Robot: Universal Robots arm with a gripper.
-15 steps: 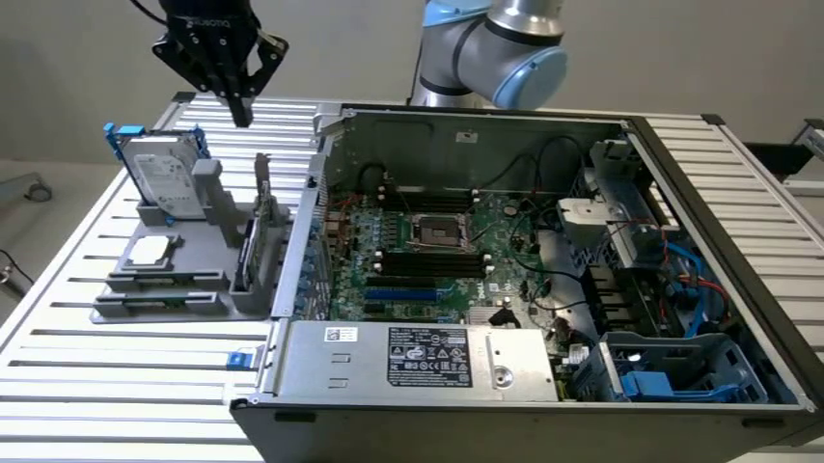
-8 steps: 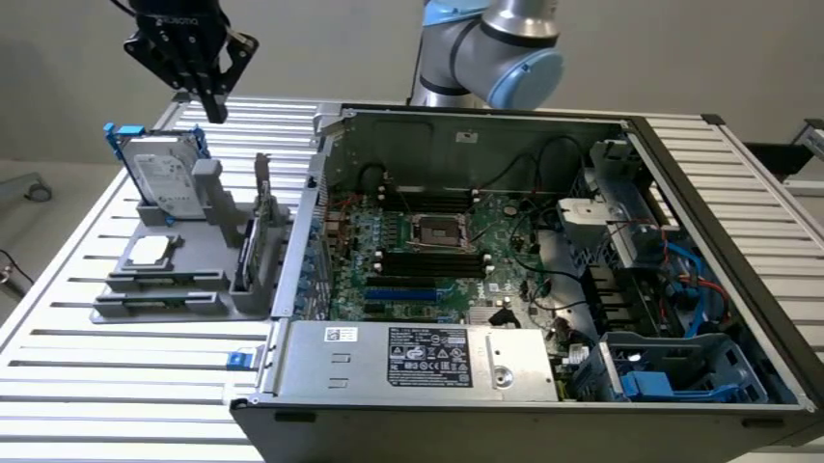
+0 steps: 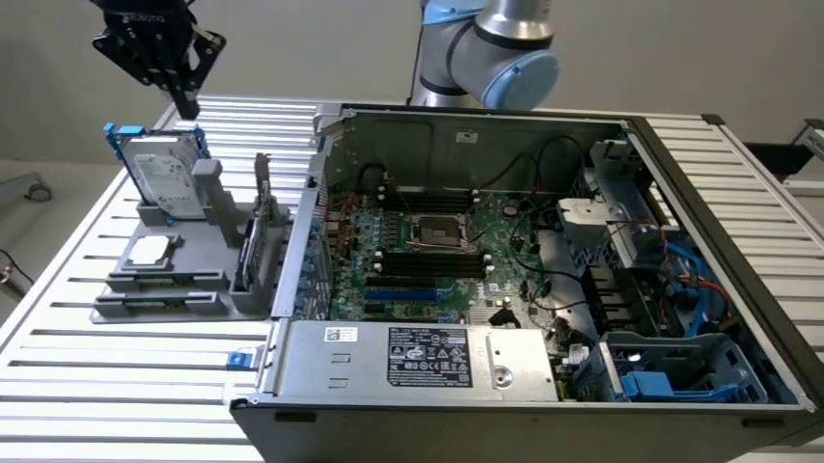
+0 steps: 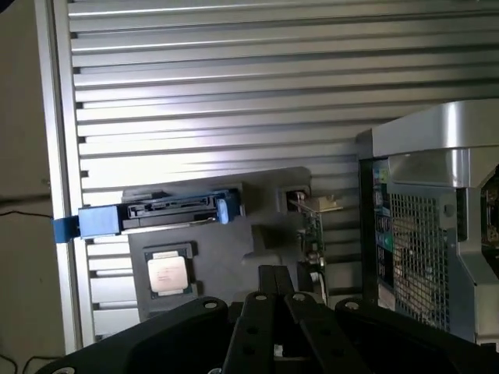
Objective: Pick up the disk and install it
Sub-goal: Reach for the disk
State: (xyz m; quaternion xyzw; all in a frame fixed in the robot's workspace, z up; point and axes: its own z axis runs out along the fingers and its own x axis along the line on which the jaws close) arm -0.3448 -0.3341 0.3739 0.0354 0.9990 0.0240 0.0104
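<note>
- The end effector (image 3: 188, 101) hangs at the upper left of the exterior view, above the counter (image 3: 77, 376) and clear of every part. Its fingertips are pressed together and hold nothing.
- The disk (image 3: 168, 174) stands upright on its edge in a grey fixture (image 3: 193, 289) at the exterior view's left, directly beneath the end effector and apart from it. Blue rails frame it, and its white label faces the camera.
- In the wrist view the disk (image 4: 168, 212) is seen edge-on from above, with the end effector (image 4: 277, 274) near it and not touching.
- A square silver processor chip (image 3: 149, 251) lies flat in the fixture, just in front of the disk.
- A thin dark card (image 3: 264, 231) stands upright at the fixture's side nearest the computer case (image 3: 515, 376).
- The computer case lies open at centre and right, with its motherboard (image 3: 425, 241) exposed.
- The robot arm (image 3: 496, 48) rises behind the case at top centre.
</note>
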